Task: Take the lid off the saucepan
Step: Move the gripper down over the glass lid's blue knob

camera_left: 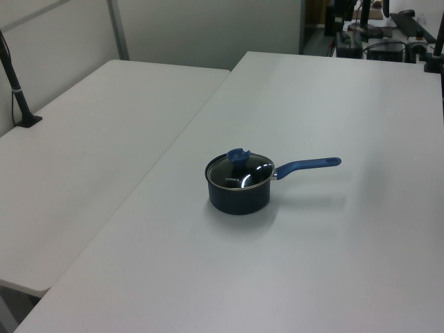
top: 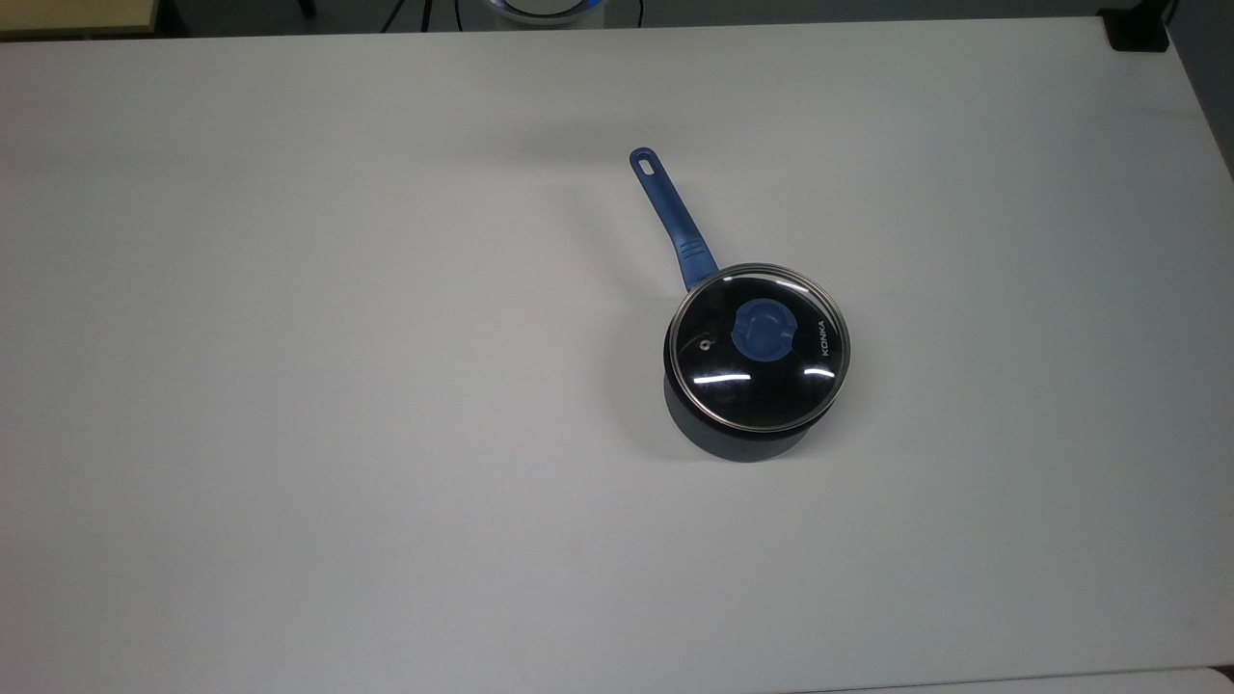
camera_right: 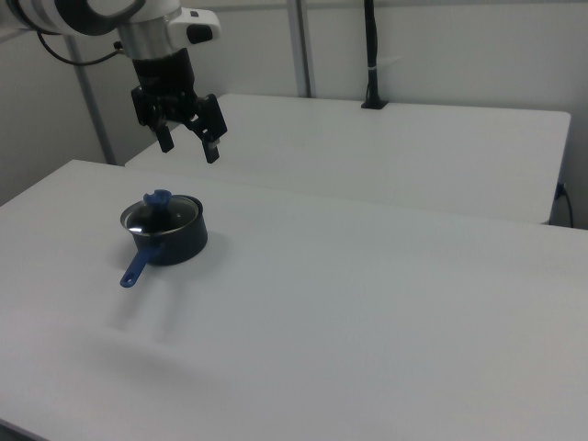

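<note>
Sitting slightly askew on the saucepan (top: 733,434), the lid (top: 761,347) is shifted toward the handle, the pot's rim showing on the far side. Its blue knob (top: 763,329) stands at the centre of the clear glass, with a small steam vent (top: 707,343) to the top view's left of the knob and the lettering "KONKA" (top: 824,338) to the top view's right of it. Through the glass the pan's inside reads black.

From the saucepan a long blue handle (top: 672,214) with an oval hole at its end runs toward the top view's upper left; in the left view it points to the left view's right, and in the right view it slants down toward the right view's lower left.

The pan stands alone on a wide white counter (top: 337,434), right of centre in the top view. A second white table (camera_left: 90,159) adjoins the counter on the left view's left.

Above the saucepan in the right view, well apart from the lid, hangs the end effector (camera_right: 186,145), its two black fingers (camera_right: 210,147) spread wide and pointing down, gripping nothing. The arm (camera_right: 92,14) reaches in from the right view's upper left corner.
</note>
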Motion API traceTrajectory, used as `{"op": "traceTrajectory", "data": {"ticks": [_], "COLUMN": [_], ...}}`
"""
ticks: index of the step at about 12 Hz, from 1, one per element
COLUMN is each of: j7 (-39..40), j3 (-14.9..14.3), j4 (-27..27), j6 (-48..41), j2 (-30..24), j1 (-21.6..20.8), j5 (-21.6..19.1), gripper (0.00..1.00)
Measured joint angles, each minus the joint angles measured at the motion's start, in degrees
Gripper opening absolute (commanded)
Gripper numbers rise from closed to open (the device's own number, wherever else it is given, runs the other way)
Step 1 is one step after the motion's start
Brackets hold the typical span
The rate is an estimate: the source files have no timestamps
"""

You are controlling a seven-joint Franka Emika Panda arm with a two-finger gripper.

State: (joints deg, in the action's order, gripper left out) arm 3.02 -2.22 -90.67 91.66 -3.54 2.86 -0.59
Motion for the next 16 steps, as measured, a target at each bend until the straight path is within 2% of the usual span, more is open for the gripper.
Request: {"op": "traceTrajectory", "data": {"ticks": [5, 14, 16], "j7": [0.08, 0.17, 1.31], "j3": [-1.16, -1.16, -0.85], "j4": [-0.11, -0.28, -0.68], "j6": [0.0, 0.06, 2.8], "j2": [0.0, 0.26, 1.76], "j1": [0.02, 0.02, -0.04], "j5": [0.0, 0.0, 0.0], "gripper": [1.0, 1.0, 1.0]}}
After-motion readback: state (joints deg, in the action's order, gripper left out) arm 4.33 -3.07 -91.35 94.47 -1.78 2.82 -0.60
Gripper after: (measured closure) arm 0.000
